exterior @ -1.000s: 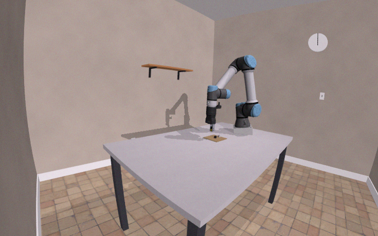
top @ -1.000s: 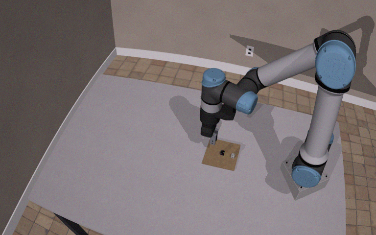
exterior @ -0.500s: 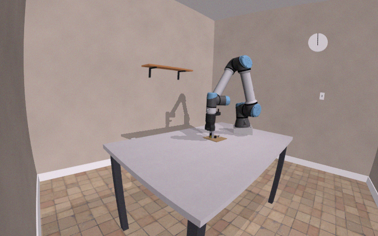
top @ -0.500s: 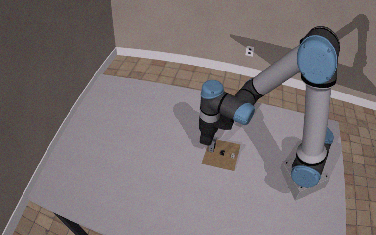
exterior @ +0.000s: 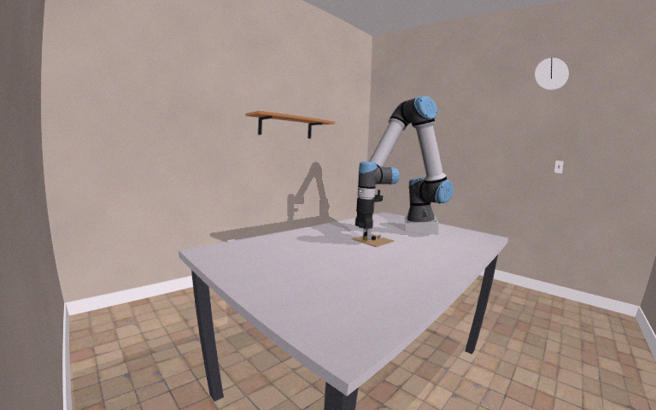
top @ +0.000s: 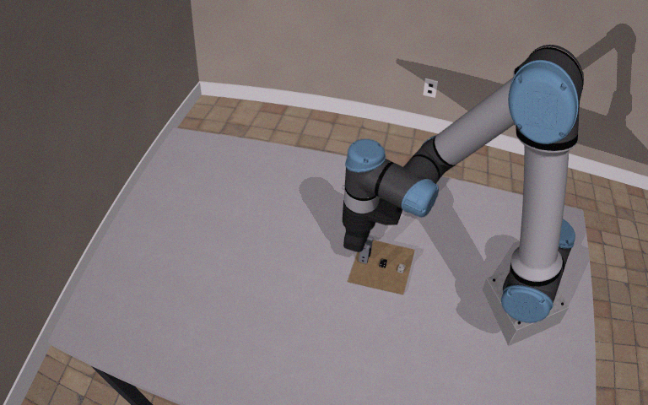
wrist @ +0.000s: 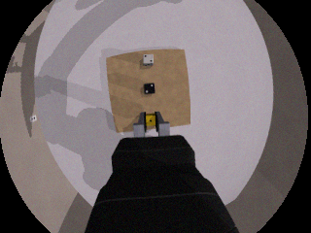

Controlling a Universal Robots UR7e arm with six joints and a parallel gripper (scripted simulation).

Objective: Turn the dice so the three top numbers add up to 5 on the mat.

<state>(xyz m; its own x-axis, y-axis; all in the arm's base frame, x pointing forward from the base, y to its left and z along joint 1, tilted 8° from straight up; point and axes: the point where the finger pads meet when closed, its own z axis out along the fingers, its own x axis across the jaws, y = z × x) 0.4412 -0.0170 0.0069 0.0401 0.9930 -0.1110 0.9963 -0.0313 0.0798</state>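
You've got the gripper (wrist: 150,126) pinching the yellow die (wrist: 150,119) low over the mat (wrist: 175,78) edge, probably so it lands flat there. Black die (wrist: 148,87) and white die (wrist: 148,58) already sit on the mat.

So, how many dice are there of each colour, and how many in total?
Yellow die, held in the hand: 1
Black die, on the mat: 1
White die, on the mat: 1
Total: 3
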